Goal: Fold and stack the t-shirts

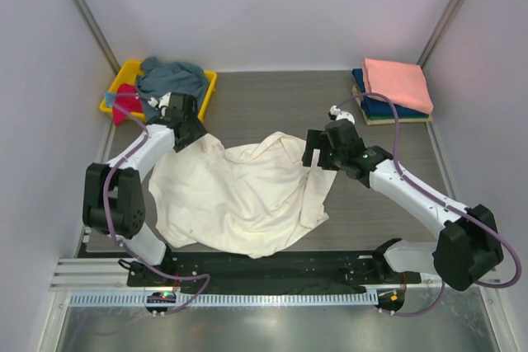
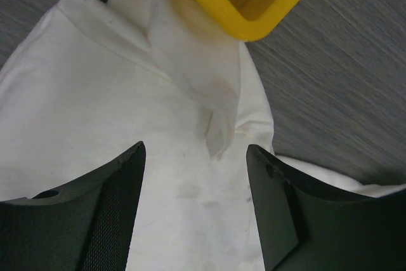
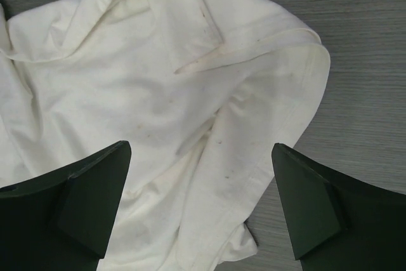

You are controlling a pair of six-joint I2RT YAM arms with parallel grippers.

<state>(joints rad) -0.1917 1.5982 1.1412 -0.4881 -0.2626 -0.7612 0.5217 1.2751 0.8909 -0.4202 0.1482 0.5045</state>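
Observation:
A large cream-white t-shirt (image 1: 239, 195) lies rumpled on the table between the arms. My left gripper (image 1: 188, 133) hovers over its far left corner, near the yellow bin, jaws apart with only cloth (image 2: 190, 182) below them. At the shirt's right edge my right gripper (image 1: 318, 150) stands wide open above the bunched fabric (image 3: 209, 157), holding nothing. A grey-blue t-shirt (image 1: 171, 77) and a magenta one (image 1: 125, 100) lie in the bin. A salmon-pink t-shirt (image 1: 398, 82) sits folded on a navy one (image 1: 388, 108) at the back right.
The yellow plastic bin (image 1: 209, 88) stands at the back left; its corner (image 2: 244, 20) shows close to the left gripper. The folded stack rests on a pale board (image 1: 396, 119). Grey walls close the table on three sides.

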